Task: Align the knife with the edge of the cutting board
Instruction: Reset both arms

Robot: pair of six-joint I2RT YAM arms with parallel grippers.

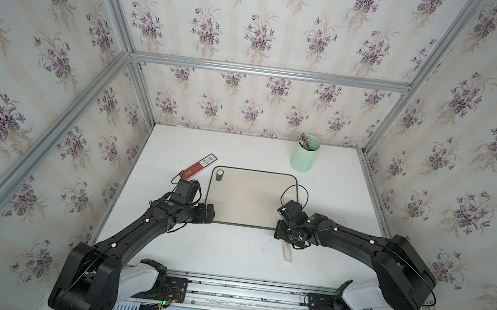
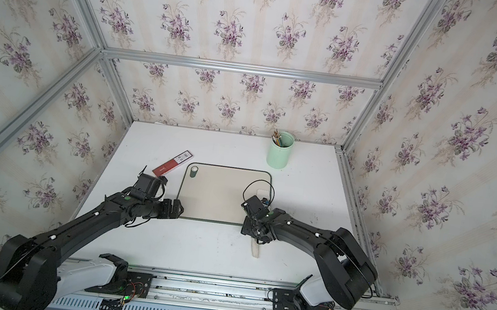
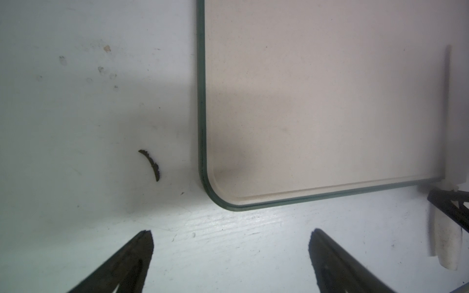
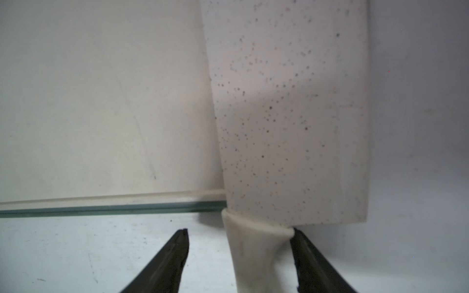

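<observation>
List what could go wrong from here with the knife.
1. One finger of the open right end effector seems to touch the knife handle; retreating could drag it askew.
2. The handle overhangs the cutting board, so a nudge might pivot the blade.
3. The open left end effector hovers by the board's corner and could bump it.

**Count around the board**

One board. One knife, at the board's near-right corner. One box, off its far-left corner. One cup, beyond its far-right corner, holding pencils too small to count. Two grippers: left gripper at its near-left corner, right gripper at its near-right.
</observation>
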